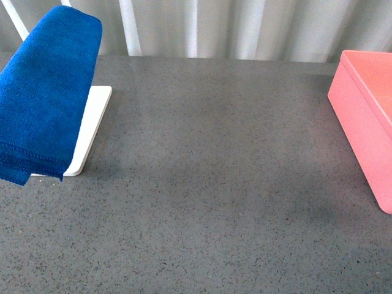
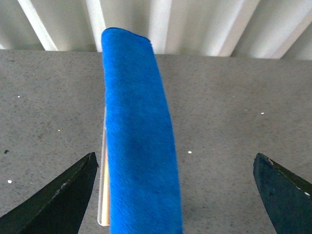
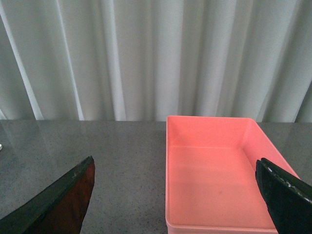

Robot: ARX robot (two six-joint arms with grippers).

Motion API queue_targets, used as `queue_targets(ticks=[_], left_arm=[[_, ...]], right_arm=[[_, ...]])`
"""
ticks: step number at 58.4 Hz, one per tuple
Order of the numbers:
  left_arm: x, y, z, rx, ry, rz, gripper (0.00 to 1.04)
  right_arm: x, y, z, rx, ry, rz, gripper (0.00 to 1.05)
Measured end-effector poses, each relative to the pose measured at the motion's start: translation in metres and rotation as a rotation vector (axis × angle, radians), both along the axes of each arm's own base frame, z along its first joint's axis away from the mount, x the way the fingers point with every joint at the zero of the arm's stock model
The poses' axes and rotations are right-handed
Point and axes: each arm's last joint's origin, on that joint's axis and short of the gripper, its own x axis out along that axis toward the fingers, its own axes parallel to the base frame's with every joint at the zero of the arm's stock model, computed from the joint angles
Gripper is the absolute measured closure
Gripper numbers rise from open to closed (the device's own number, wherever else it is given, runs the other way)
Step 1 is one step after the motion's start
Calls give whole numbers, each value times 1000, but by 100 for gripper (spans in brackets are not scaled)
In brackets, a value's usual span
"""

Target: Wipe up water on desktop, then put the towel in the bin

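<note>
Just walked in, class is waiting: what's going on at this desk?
Nothing is being handled yet. The towel hangs draped over the white tray at the left of the desktop. The left claw is open, facing the towel without touching it. The right claw is open too, facing the empty bin. No water is visible.

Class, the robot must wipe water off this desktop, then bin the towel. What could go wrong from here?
1. The towel hangs draped above the white tray; the left gripper faces it, fingers open, and a pull might drag the tray along.
2. No water shows clearly on the speckled desktop, so the wipe may miss it.
3. The bin sits far right, across from the towel: a long carry, possible drop.
</note>
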Motion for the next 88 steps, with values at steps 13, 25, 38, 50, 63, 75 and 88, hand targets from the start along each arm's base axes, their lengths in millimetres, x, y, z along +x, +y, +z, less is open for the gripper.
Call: queue_targets(ticks=[13, 25, 38, 50, 63, 75, 88], left_arm=[[60, -2, 1, 149, 102, -37, 7], [90, -2, -12, 253, 179, -15, 7], [110, 3, -28, 251, 248, 26, 7], [121, 3, -44, 222, 296, 48, 7], [127, 0, -60, 225, 325, 62, 7], [130, -1, -69, 226, 330, 62, 7], [133, -1, -80, 216, 350, 67, 7]], right_arm=[[0, 0, 0, 0, 0, 0, 7], [0, 0, 0, 0, 0, 0, 7], [0, 0, 0, 0, 0, 0, 7], [0, 0, 0, 0, 0, 0, 7], [0, 0, 0, 0, 0, 0, 7], [0, 0, 0, 0, 0, 0, 7], [0, 0, 0, 0, 0, 0, 7]])
